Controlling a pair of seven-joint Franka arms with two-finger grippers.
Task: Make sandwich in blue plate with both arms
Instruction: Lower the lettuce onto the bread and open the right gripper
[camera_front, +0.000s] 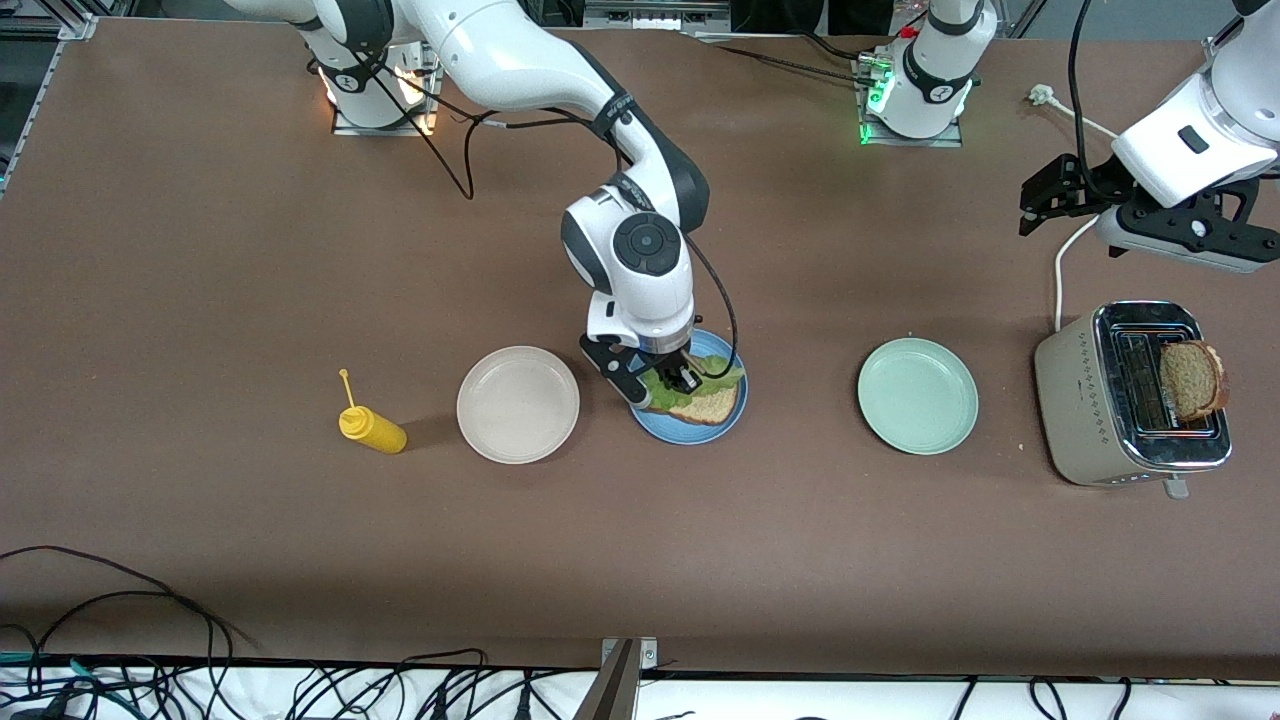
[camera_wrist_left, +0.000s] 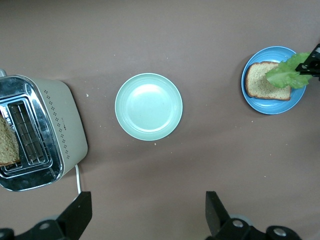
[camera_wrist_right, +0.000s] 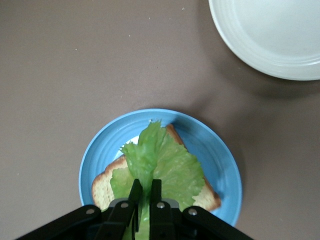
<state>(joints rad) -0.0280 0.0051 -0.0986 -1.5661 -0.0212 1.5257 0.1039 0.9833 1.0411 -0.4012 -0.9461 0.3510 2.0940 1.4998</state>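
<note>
Right wrist view: right gripper (camera_wrist_right: 143, 192) fingers clenched on ruffled green lettuce leaf (camera_wrist_right: 157, 162), over 1 brown bread slice (camera_wrist_right: 202, 197) on round blue plate (camera_wrist_right: 220, 160). Left gripper (camera_front: 1040, 205) waits released over bench (camera_front: 200, 250) near toaster (camera_front: 1075, 400).

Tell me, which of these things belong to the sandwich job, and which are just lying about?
Job: blue plate, bread slice on it, lettuce leaf in right gripper, second slice in toaster, left gripper.
Idle: beige plate, mint plate, mustard bottle.
</note>
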